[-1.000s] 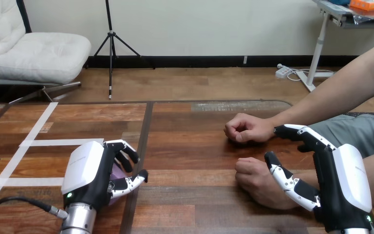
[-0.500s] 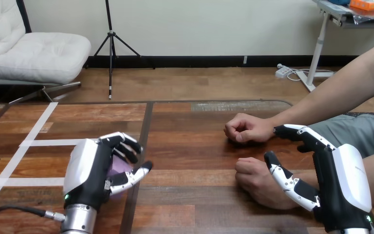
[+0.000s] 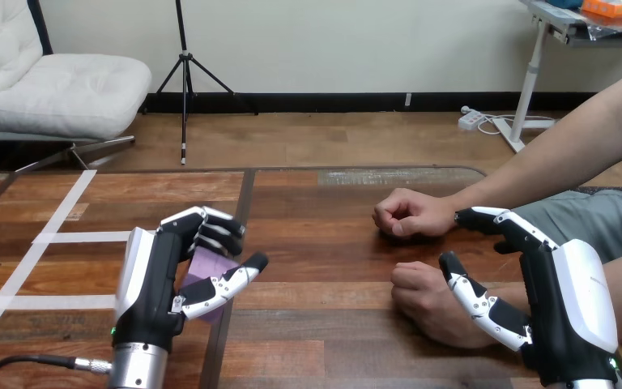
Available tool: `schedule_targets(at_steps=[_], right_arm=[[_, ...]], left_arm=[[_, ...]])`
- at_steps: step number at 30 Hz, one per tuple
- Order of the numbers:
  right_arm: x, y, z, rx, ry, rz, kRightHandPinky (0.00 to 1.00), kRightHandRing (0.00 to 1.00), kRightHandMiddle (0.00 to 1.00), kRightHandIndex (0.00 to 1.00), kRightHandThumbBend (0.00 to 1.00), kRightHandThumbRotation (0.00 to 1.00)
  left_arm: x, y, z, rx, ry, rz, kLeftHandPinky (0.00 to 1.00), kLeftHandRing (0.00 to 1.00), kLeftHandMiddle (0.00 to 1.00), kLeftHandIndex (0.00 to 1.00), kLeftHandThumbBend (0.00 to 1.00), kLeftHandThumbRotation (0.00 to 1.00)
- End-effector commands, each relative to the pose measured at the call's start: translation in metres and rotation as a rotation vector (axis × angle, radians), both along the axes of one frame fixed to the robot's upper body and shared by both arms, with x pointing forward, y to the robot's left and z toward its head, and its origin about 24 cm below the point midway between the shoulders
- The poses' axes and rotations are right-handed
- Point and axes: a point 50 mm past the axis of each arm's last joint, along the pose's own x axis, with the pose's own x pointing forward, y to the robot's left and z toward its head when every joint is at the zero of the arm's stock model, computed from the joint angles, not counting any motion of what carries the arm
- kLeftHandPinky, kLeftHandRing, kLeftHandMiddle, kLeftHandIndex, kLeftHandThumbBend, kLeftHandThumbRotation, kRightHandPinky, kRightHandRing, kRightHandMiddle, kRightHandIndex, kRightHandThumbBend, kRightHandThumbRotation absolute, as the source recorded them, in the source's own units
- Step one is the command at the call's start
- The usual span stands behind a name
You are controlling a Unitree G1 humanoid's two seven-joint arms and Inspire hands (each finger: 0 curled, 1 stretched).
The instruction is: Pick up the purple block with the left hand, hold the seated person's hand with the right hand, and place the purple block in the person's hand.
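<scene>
The wooden tabletop (image 3: 316,235) runs across the view, with the person seated at its right side. Both of the person's hands rest on it as loose fists: the farther hand (image 3: 409,215) near the middle, the nearer hand (image 3: 423,301) just below it.

The right hand (image 3: 568,312) sits over the wrist of the nearer hand. Its thumb lies along the back of that hand and its fingers reach out fairly straight toward the farther wrist. It looks spread rather than closed, and I see nothing curled round the person.

The left hand (image 3: 155,279) stands on edge at the left, well apart from the person. Its fingers are bent over the purple block (image 3: 208,265) from above and its thumb comes in from below, so the block is pinched between them and is well off the wood.

The pick-up looks done, while the hold on the person's hand and the hand-over are not yet done. Next, the right hand should close on the nearer hand, that fist needs to open palm-up, and the left arm must carry the block right across the tabletop without loosening its pinch
</scene>
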Motion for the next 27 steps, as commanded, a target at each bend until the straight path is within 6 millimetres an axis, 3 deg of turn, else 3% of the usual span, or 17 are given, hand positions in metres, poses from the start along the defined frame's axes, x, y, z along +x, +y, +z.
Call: schedule_targets(at_steps=[1,27], right_arm=[[0.010,0.002,0.019,-0.009,-0.088,0.022,0.64,0.73,0.71,0.70,0.42,0.43],[0.012,0.000,0.020,-0.024,-0.089,0.025,0.65,0.73,0.71,0.70,0.44,0.40]], left_arm=[[0.009,-0.004,0.016,-0.098,-0.100,-0.011,0.29,0.37,0.46,0.50,0.74,0.17],[0.003,-0.021,0.022,-0.311,-0.195,-0.057,0.31,0.39,0.48,0.51,0.80,0.19]])
